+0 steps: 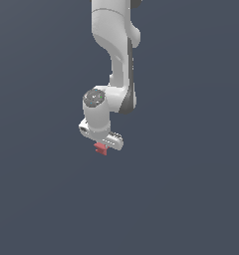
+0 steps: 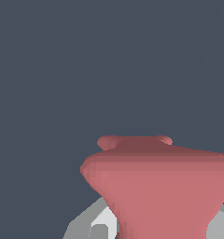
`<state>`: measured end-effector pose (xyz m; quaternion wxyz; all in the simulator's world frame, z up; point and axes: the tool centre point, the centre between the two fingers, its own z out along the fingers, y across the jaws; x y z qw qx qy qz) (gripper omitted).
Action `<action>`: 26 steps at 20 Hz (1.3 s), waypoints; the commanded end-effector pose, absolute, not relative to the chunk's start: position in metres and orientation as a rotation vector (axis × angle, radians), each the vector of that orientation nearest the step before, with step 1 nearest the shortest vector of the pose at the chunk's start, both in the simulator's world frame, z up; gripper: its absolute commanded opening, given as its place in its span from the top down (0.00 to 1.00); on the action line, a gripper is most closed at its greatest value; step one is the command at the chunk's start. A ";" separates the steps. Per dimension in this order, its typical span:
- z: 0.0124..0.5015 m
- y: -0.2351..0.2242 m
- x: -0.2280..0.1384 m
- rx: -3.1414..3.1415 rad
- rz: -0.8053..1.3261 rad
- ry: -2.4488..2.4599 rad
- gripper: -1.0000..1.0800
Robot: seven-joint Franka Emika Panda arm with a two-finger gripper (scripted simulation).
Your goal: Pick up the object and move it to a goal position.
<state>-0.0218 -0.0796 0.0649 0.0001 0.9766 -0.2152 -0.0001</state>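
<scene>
Claw [image 1: 102, 145]: my fingers closed in on the red object [image 1: 100, 148], which sits directly under my white hand in the exterior view. Fingertips themselves not resolvable there; the piece pokes out just below the hand w/ no gap visible. Wrist view: object [image 2: 160, 186] fills the lower frame right at the cam, w/ grey-white finger parts [image 2: 97, 224] showing either side of its narrow end. So I read it as gripped, claw held well apart by the piece. Exact opening: can't tell.

Object orientation: wrist view shows narrow waist toward my hand, flaring out to a wide lip away from it, w/ a smaller bumpy rim beyond that. Long axis appears to run along my approach dir., i.e. roughly vertical in exterior view, but the piece is too small there to confirm.

Appearance: matte red/pink, no gloss, waisted, stepped outline. Tiny vs my hand.

Position: near centre of exterior view, against plain dark grey-blue background. Whether it touches the worktop: can't tell.
</scene>
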 end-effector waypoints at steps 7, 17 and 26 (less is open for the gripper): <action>0.089 -0.106 0.027 3.067 0.000 -0.676 1.00; 0.112 -0.132 0.076 3.067 0.000 -0.676 1.00; 0.128 -0.150 0.111 3.067 0.000 -0.676 1.00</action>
